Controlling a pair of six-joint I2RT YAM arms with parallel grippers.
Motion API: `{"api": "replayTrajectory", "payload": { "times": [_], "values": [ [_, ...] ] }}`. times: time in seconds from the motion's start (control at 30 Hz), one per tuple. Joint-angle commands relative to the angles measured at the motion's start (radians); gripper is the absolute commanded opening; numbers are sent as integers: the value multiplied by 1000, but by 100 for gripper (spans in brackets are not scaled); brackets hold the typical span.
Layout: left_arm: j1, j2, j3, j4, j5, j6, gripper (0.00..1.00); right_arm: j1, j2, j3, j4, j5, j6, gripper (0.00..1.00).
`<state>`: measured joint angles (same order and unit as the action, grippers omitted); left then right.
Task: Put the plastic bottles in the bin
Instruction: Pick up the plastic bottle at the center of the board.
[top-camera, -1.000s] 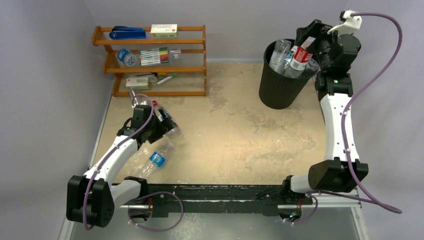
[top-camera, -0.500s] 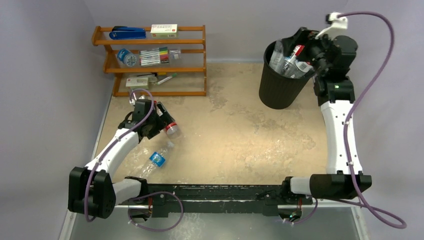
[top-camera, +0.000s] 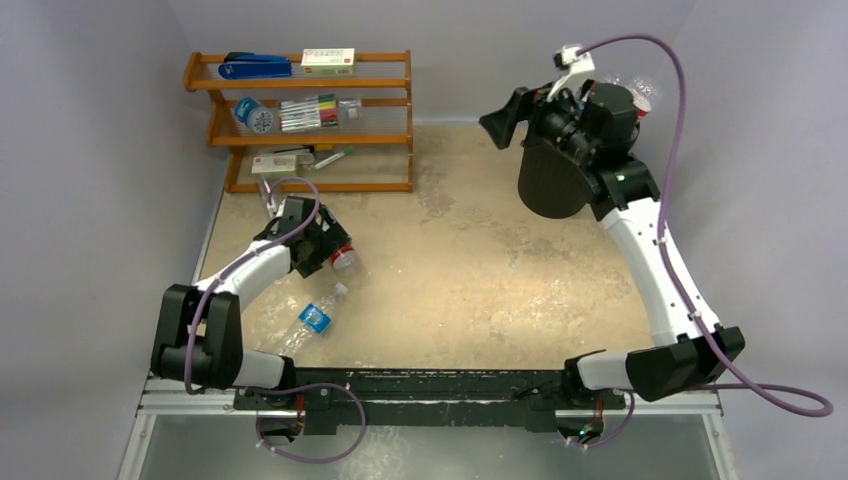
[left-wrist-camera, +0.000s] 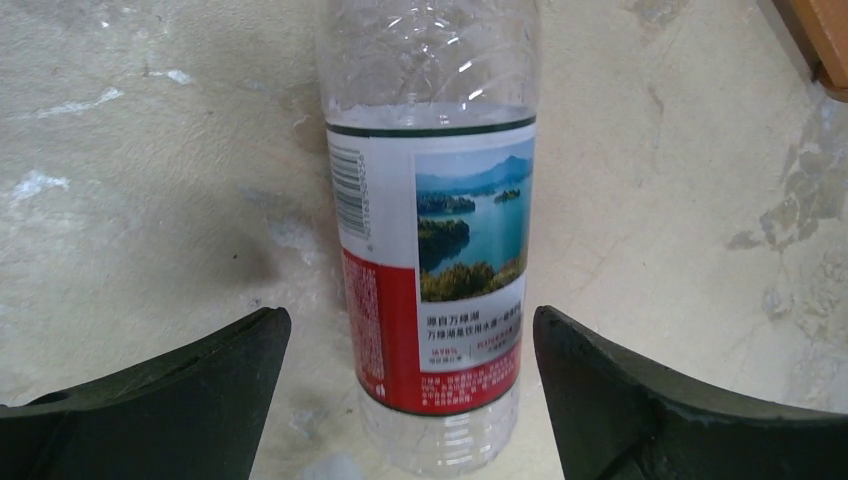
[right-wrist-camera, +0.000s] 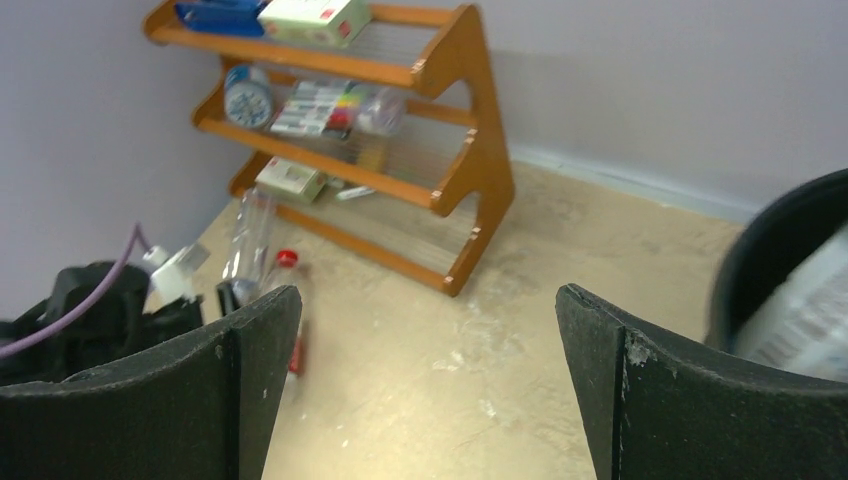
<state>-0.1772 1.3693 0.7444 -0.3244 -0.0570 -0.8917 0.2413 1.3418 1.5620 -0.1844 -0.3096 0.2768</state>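
Top external: left arm (top-camera: 245, 270) low over bottle (top-camera: 343, 258), right arm (top-camera: 645, 250) above bin (top-camera: 548, 188).

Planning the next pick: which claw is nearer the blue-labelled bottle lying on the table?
Left. The left claw is just beyond the blue-labelled bottle, astride a red-labelled bottle; the right claw is far off, at the bin.

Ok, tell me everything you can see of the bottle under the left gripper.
The red-labelled bottle is clear, thin plastic with ribbed walls and looks empty. Its wraparound label has a barcode, a lake-and-hills photo and a red band of small print. It lies on its side on the table, lengthwise between the open fingers of the left gripper, with a gap on each side; only the table touches it. Its cap is out of the wrist view.
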Motion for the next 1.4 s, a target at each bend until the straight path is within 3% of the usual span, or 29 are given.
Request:
{"api": "replayTrajectory", "payload": {
  "times": [0.0,0.1,0.27,0.37,0.87,1.17,1.37],
  "values": [
    [-2,50,28,99,-14,-26,92,63,6,-43,66,-38,5,100],
    [-2,72,22,123,-6,-29,86,93,13,-82,81,-40,7,100],
    [-4,53,3,146,8,-24,64,109,29,-148,100,-49,12,100],
    [-5,33,2,142,24,-8,57,114,45,-173,111,-65,15,100],
    [-49,-121,70,70,136,74,61,115,170,-226,206,-309,124,100],
    [-141,-184,62,258,346,76,63,115,249,-270,335,-482,248,100],
    [-224,-207,64,357,405,83,63,116,275,-281,406,-534,303,100]
  ]
}}
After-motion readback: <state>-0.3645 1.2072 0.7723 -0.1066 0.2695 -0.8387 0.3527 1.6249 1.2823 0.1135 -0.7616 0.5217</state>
